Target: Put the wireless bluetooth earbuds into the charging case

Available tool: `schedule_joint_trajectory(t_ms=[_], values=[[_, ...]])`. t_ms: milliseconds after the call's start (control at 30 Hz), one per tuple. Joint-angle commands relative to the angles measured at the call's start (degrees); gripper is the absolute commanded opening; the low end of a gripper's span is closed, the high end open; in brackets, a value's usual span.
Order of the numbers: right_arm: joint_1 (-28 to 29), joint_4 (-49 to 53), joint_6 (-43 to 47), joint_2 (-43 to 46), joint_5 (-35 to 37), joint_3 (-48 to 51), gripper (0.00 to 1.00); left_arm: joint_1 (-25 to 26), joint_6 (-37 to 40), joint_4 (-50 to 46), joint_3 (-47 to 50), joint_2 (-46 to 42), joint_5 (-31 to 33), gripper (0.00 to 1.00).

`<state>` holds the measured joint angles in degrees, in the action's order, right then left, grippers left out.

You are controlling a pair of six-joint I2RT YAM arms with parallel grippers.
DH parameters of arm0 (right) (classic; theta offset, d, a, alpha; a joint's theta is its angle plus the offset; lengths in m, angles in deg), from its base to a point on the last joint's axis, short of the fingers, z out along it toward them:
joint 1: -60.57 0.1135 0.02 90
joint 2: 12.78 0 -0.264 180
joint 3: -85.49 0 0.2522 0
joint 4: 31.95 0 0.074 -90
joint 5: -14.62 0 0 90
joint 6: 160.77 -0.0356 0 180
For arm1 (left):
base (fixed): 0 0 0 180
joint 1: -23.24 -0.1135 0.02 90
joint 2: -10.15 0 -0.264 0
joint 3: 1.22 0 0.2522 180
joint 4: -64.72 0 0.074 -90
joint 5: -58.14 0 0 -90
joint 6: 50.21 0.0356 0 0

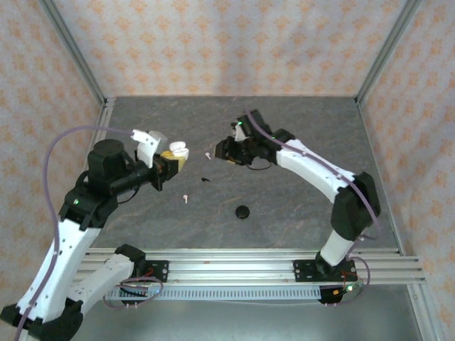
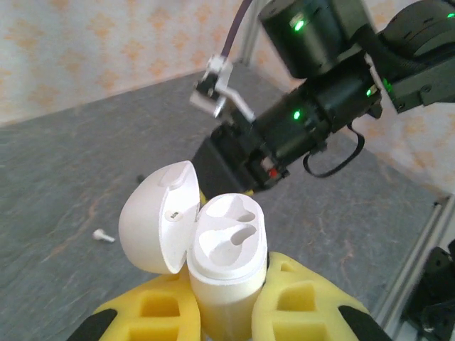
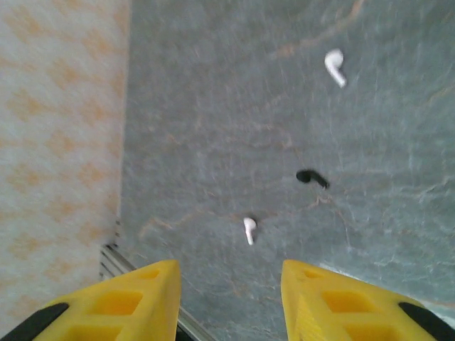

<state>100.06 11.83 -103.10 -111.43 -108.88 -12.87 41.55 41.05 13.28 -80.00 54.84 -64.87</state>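
Patterned wallpaper (image 1: pixel 213 42) is enclosing a grey marbled surface (image 1: pixel 298 206) on three sides. The left end effector (image 2: pixel 226 312) is clamping its yellow fingers (image 2: pixel 163 312) around the lower body of the white charging case (image 2: pixel 227 256). It is holding the case upright above the surface, with the lid (image 2: pixel 160 217) hanging open to one side and both moulded sockets showing empty. The right end effector (image 3: pixel 229 284) is hovering over the surface with its jaws standing apart, gripping and touching nothing. Beyond it, three earbuds are lying loose on the surface, well apart from one another: a white earbud (image 3: pixel 249 229) nearest the fingertips, a black earbud (image 3: pixel 311 177) farther out, and a second white earbud (image 3: pixel 335 66) farthest away. In the overhead view, a round black object (image 1: pixel 243 212) is sitting near the middle of the surface, toward the arm bases; I cannot tell what it is. In the left wrist view, the right arm (image 2: pixel 313 121) is crossing just behind the case.
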Motion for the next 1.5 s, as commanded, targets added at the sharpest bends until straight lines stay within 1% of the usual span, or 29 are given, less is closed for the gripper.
schedule_joint_trajectory(t_ms=[0, 67, 167, 300, 367, 433, 567, 667, 800, 933, 1067, 1367, 1467], values=[[4.1, 5.8, -2.3, -5.7, 3.5, -6.1, 0.38, -0.5, 1.8, -8.1, 0.9, -5.1, 7.2, 0.00], [6.6, 9.2, -3.5, -11.3, 3.6, -11.1, 0.36, -0.5, 1.7, -9.3, 1.5, -8.1, 8.3, 0.00], [10.2, 11.5, -5.8, -17.3, 5.4, -16.2, 0.34, -0.5, 0.9, -11.6, 1.7, -11.1, 9.7, 0.00], [14.6, 13.0, -10.4, -22.3, 8.4, -20.6, 0.30, -0.5, 0.0, -14.6, 0.4, -12.8, 8.8, 0.00], [16.2, 14.0, -12.4, -24.5, 10.2, -22.2, 0.29, -0.5, -1.3, -16.5, 0.1, -13.4, 9.6, 0.00], [17.4, 15.7, -13.1, -26.7, 11.6, -24.4, 0.29, -0.4, -3.3, -18.0, 0.3, -14.0, 9.8, 0.00], [19.4, 21.1, -12.3, -31.2, 15.1, -30.5, 0.35, -0.5, -7.2, -19.7, 1.8, -16.3, 7.2, 0.00], [19.9, 23.0, -11.4, -33.9, 16.6, -33.5, 0.35, -0.5, -10.2, -18.3, 4.1, -19.5, 7.3, 0.00], [19.9, 26.0, -10.2, -36.4, 18.7, -37.6, 0.35, -0.5, -11.6, -16.3, 5.6, -22.6, 7.8, 0.00], [20.0, 27.7, -8.9, -38.9, 19.9, -41.3, 0.35, -0.5, -12.5, -15.6, 6.7, -22.3, 6.1, 0.00], [19.9, 31.3, -7.7, -41.9, 19.6, -45.6, 0.35, -0.4, -13.4, -15.1, 7.7, -21.4, 5.7, 0.00], [19.3, 32.5, -6.5, -44.2, 19.1, -46.9, 0.34, -0.4, -13.7, -14.2, 8.4, -20.8, 6.3, 0.00], [19.1, 32.4, -6.1, -45.0, 18.3, -47.0, 0.32, -0.4, -13.9, -14.0, 8.8, -20.4, 5.9, 0.00]])
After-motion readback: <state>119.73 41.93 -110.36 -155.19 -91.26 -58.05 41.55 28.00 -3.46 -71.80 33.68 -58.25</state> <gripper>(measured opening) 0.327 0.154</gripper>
